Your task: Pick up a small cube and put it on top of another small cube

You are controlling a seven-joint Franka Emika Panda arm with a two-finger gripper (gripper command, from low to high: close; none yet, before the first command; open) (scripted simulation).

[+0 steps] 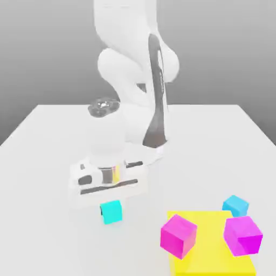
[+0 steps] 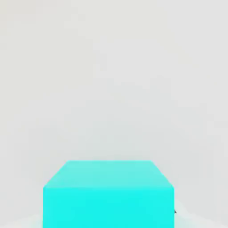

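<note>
We see the cyan cube (image 1: 112, 211) sitting low over the white table (image 1: 48, 140), directly under the gripper (image 1: 110, 207), toward the front edge in the exterior view. The gripper is clamped on that cube; a dark finger (image 1: 101, 209) edges the cube's side on the exterior view's left, the other finger is hidden behind the cube. In the hand view the same cyan cube (image 2: 108, 193) sits close up, its lower part cut off by the frame edge, with a dark sliver of fingertip (image 2: 174, 211) at one lower corner. We can't tell whether the cube touches the table or is just off it. To the exterior view's right lies a flat yellow slab (image 1: 207, 259), its front edge cropped. Two magenta cubes rest on it: one (image 1: 178, 235) at its near corner, another (image 1: 243, 235) at its right side. A second small cyan cube (image 1: 235, 205) sits just behind the slab, partly hidden by the right magenta cube. The white arm (image 1: 135, 81) rises behind, top cut off.
</note>
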